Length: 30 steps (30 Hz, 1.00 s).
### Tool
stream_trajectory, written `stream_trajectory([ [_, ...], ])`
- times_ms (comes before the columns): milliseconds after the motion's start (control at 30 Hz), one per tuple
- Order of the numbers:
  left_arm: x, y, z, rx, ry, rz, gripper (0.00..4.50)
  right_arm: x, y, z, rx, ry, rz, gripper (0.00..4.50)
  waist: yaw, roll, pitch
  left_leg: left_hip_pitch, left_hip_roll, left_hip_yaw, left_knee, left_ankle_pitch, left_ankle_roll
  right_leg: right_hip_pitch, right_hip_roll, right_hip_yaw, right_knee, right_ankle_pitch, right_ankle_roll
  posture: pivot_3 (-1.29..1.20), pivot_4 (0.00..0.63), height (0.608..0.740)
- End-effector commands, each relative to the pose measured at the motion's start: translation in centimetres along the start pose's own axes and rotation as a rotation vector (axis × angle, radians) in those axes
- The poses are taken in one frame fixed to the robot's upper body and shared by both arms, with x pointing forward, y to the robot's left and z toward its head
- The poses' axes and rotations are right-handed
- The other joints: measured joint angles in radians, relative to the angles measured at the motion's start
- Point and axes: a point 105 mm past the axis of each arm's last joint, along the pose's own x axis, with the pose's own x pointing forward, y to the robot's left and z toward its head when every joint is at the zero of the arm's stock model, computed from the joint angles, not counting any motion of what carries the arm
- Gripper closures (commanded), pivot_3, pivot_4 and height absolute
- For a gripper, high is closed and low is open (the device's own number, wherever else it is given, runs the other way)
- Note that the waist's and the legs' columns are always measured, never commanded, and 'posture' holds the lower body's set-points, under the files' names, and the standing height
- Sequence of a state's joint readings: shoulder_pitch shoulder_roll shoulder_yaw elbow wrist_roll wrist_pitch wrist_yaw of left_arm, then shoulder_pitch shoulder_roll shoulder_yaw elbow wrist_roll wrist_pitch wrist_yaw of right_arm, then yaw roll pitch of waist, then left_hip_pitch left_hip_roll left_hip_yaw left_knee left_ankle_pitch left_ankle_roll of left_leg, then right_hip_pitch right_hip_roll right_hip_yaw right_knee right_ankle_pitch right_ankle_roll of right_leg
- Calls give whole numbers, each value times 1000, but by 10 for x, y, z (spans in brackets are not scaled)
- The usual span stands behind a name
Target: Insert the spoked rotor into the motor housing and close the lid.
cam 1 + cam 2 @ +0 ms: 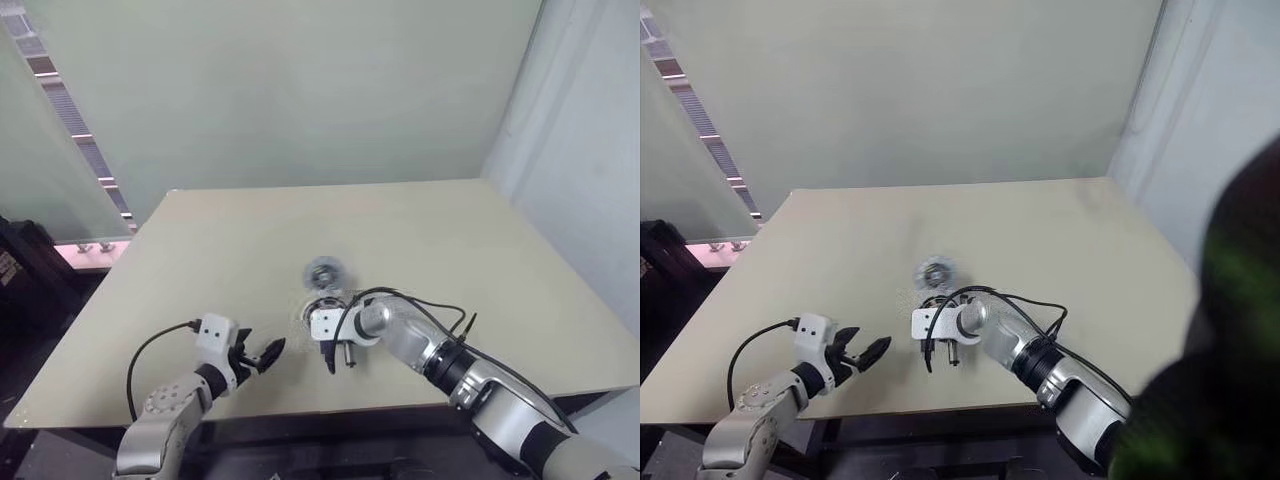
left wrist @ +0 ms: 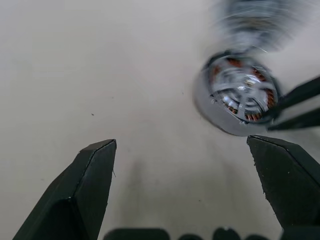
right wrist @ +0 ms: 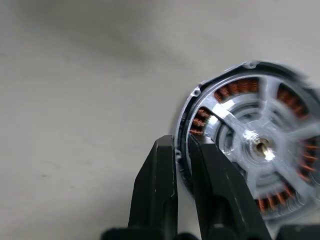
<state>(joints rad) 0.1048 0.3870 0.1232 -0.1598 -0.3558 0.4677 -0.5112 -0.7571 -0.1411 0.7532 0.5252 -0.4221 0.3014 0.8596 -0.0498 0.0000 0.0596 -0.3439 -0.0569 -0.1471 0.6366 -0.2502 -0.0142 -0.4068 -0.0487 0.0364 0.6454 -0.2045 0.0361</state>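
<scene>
Black right hand [image 3: 181, 150] astride motor housing [image 3: 200, 107] rim.

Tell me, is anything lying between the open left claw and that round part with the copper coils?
Nothing visible: only bare table separates the left gripper from the motor housing. The right gripper pinches the housing's rim from another side, not across that path.
</scene>
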Motion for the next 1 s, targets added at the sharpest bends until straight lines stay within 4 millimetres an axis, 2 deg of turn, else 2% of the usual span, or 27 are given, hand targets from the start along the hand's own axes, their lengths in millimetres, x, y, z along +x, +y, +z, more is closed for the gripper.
stream_trajectory([
  [33,1,0,10,36,-33,-7,0,-3,-5,5,26,-37,-37,4429,0,0,0,0,0,0,0,0,0,0,0,0,0,0,0,0,0,740],
  [333,3,0,6,41,-23,-6,0,-19,-4,20,213,-111,-27,4489,0,0,0,-2,-1,-1,0,0,0,-1,0,0,0,0,0,0,0,740],
  [467,6,-2,3,39,-21,-9,0,-33,7,26,317,-127,31,4489,1,0,0,-5,-1,-1,0,-1,0,-4,0,-1,-2,0,0,0,0,740],
  [633,9,-5,1,31,-23,-13,0,-46,29,45,510,-223,134,4489,1,0,0,-7,0,-2,0,-1,-1,-5,0,-1,-2,0,0,0,0,740],
  [767,11,-5,-2,18,-25,-7,0,-43,42,49,677,-237,141,4489,0,0,0,-7,0,-2,1,-1,-1,-5,0,-2,-2,0,0,0,0,740],
  [1000,8,-1,-5,6,-29,15,0,-25,35,51,943,-247,-5,4489,0,0,0,-7,1,-2,1,-1,-1,-5,0,-3,-1,0,0,0,0,740],
])
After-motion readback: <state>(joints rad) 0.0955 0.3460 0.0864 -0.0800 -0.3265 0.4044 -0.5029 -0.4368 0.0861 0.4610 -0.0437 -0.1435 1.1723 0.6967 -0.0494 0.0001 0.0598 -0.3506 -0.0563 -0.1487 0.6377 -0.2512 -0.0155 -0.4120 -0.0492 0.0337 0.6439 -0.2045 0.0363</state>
